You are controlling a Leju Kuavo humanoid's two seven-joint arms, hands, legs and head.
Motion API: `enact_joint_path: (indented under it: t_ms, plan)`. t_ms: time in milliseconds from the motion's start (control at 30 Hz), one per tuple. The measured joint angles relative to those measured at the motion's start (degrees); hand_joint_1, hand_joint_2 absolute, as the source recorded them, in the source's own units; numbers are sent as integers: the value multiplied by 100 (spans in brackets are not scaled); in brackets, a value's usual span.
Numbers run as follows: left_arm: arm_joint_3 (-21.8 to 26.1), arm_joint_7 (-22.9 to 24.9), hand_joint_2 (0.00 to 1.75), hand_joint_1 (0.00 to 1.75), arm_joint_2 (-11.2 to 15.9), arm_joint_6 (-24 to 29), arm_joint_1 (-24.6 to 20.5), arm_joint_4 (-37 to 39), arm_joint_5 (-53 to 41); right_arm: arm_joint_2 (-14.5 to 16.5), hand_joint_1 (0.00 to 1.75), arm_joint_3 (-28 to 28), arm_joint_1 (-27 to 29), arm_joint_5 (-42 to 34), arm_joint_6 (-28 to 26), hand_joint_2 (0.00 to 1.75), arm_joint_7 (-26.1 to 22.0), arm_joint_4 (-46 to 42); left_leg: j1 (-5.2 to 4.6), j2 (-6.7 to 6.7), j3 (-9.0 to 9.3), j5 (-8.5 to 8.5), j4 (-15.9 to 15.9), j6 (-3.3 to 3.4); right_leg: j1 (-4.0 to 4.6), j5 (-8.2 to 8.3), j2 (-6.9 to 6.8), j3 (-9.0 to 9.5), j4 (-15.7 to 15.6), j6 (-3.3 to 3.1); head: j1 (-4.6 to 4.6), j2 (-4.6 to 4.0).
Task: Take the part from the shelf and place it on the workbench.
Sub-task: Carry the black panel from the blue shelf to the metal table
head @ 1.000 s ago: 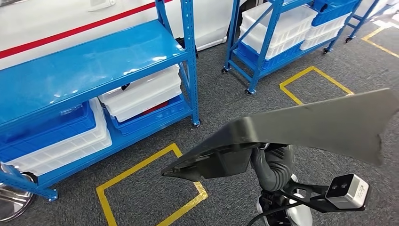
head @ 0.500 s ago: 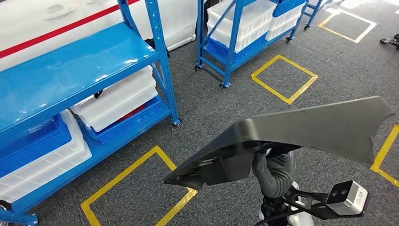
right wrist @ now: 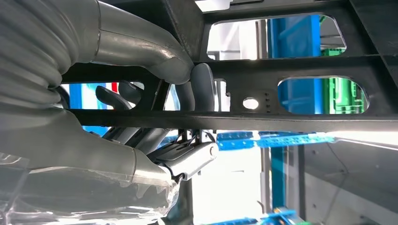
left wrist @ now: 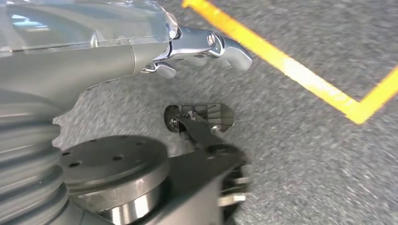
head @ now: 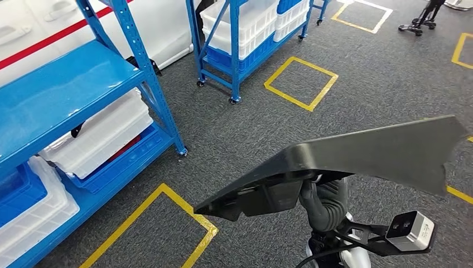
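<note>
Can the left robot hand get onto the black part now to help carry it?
Probably not as things stand: the left robot hand hangs low over the carpet, holding nothing, while the black part sits high in the right robot hand.

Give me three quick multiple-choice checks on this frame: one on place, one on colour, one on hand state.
1. Where is the dark part?
A. On the blue shelf
B. Held up over the carpet floor
C. Lying inside a yellow floor square

2. What colour is the tape marking the floor squares?
A. Red
B. White
C. Yellow

3. What is the right hand doing?
A. Gripping a bar of the part
B. Hanging free with nothing in it
C. Resting on a white bin

Key:
1 B: the head view shows the part above the grey carpet, away from the shelf.
2 C: every taped outline on the carpet is yellow.
3 A: the right wrist view shows its fingers wrapped around a black bar of the part's frame.
</note>
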Motion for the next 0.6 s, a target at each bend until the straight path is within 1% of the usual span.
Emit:
enact_joint_path:
  t_ms: [33,67,100,133,167,200,233,267,300,333,367,400,433,467,500,533,567,600]
  plan:
    - [1,-3,175,0,14,4,-18,0,-5,10,175,0,-33,-1,-1,175,1,-1,-4,-122,92,68,-228,24,-12,15,59,-22,4,32,-1,0]
    - [1,-2,175,0,26,9,-40,0,-10,19,175,0,-59,-3,-2,175,2,-3,-13,-195,126,75,-328,45,-30,37,121,-49,1,75,-1,0]
    - [1,-2,175,0,29,15,-62,-1,-19,27,175,0,-74,-4,-3,175,4,-5,-24,-154,134,81,-357,61,-45,62,188,-71,-11,123,-2,0]
    - [1,-1,175,0,31,20,-84,-2,-27,32,175,0,-80,-4,-5,175,8,-10,-15,-83,148,107,-386,91,-55,79,223,-86,-17,164,-2,0]
    - [1,-2,175,0,34,25,-95,-3,-33,33,175,0,-85,-4,-11,175,12,-16,-9,-11,166,138,-429,128,-43,59,155,-108,16,191,4,0]
    - [1,-5,175,0,38,31,-97,-3,-41,34,175,0,-97,-3,-19,175,21,-24,-3,75,184,168,-474,170,-24,-28,18,-170,139,207,12,0]
    - [1,-8,175,0,41,37,-99,-3,-46,36,175,0,-108,-1,-31,175,39,-35,1,165,194,191,-509,204,-5,-183,-158,-283,384,213,22,0]
    - [1,-11,175,0,46,43,-99,-3,-53,38,175,0,-118,3,-46,175,59,-45,-20,253,194,195,-515,224,5,-379,-328,-444,725,219,30,0]
    - [1,-13,175,0,50,52,-98,-2,-60,40,175,0,-122,7,-63,175,80,-53,-34,341,184,194,-509,237,2,-566,-409,-621,1106,228,35,0]
    - [1,-13,175,0,55,59,-99,-2,-65,42,175,0,-114,10,-80,175,95,-58,-44,425,175,191,-502,240,-3,-677,-444,-753,1404,237,36,0]
    - [1,-14,175,0,58,65,-103,-2,-69,42,175,0,-105,12,-92,175,101,-59,-50,508,168,186,-495,239,-8,-688,-464,-796,1525,245,35,0]
    - [1,-15,175,0,60,70,-111,-3,-72,42,175,0,-97,12,-100,175,102,-60,-52,583,163,178,-484,234,-12,-597,-487,-722,1428,248,36,0]
    - [1,-16,175,0,62,72,-122,-3,-74,43,175,0,-93,12,-101,175,102,-63,-53,653,163,165,-469,223,-15,-430,-535,-529,1108,245,37,0]
    - [1,-17,175,0,63,72,-134,-4,-76,43,175,0,-94,12,-99,175,102,-70,-56,716,166,145,-447,203,-7,-293,-655,-288,684,227,37,0]
    - [1,-19,175,0,66,73,-144,-4,-78,44,175,0,-95,12,-99,175,102,-79,-71,771,166,122,-420,176,7,-186,-777,-83,322,200,35,0]
    - [1,-21,175,0,70,73,-152,-4,-78,46,175,0,-97,12,-98,175,101,-90,-82,819,169,102,-400,145,28,-135,-862,48,80,169,35,0]
    - [1,-21,175,0,74,74,-158,-4,-78,48,175,0,-98,11,-98,175,100,-99,-95,866,174,88,-388,112,50,-137,-907,93,-18,137,33,0]
    - [1,-22,175,0,78,74,-163,-4,-79,50,175,0,-96,11,-98,175,99,-107,-105,915,183,79,-388,83,65,-124,-859,84,-12,112,32,0]
